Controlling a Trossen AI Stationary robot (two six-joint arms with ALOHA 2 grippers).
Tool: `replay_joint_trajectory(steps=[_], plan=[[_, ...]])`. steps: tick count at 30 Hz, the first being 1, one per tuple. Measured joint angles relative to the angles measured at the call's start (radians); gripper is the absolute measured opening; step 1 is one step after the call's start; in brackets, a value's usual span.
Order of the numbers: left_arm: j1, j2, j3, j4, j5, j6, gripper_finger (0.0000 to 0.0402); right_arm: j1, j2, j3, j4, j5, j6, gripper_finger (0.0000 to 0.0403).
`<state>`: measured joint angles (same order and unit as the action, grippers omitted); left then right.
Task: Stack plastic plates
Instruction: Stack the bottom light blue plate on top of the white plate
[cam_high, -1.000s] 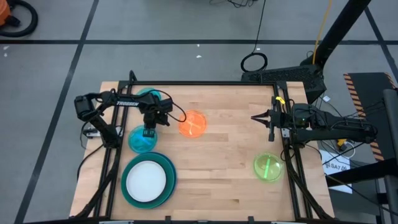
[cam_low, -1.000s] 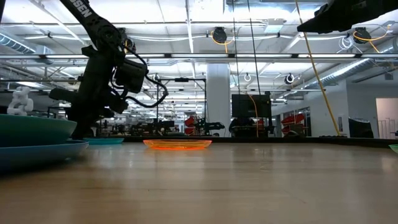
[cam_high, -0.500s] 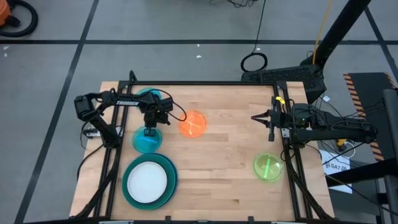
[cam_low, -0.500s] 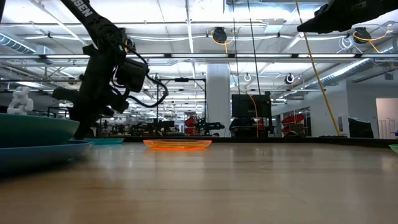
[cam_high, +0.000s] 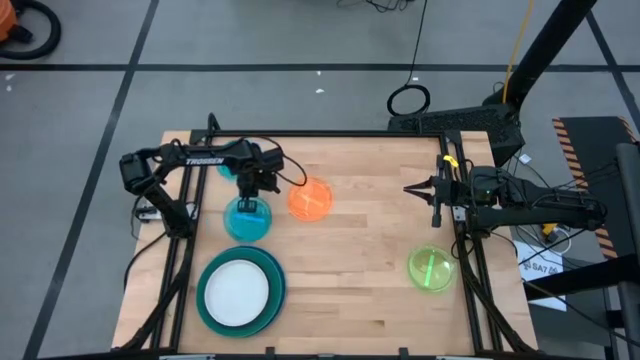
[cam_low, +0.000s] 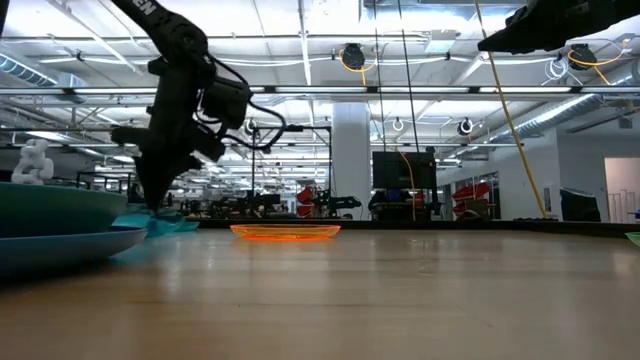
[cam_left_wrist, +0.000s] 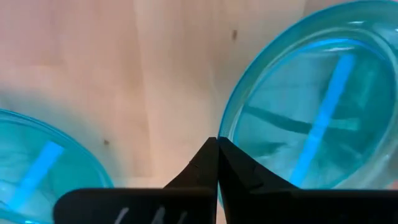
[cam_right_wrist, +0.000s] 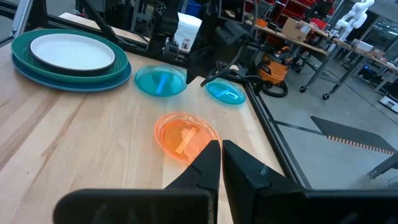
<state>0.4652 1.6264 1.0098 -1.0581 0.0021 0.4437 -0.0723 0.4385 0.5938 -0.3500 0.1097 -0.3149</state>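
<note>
Pinching cyan plate (cam_high: 247, 217) rim, seemingly tilted: left hand (cam_high: 253, 190).

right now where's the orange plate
In the high view the orange plate lies flat on the table's far-left part, just right of the left gripper and the cyan plate it grips.

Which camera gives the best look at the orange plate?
The right wrist view: the orange plate lies just beyond the gripper's fingers, rim and inside plain. The high view shows it small; the low view shows only its edge; the left wrist view misses it.
</note>
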Motion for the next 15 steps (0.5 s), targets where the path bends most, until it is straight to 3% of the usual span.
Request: replay_joint_trajectory(steps=[15], plan=[[-0.030, 0.000, 0.444, -0.280, -0.004, -0.006, 0.0003, 0.000, 0.000, 0.000, 0.000, 0.000, 0.002, 0.0011]])
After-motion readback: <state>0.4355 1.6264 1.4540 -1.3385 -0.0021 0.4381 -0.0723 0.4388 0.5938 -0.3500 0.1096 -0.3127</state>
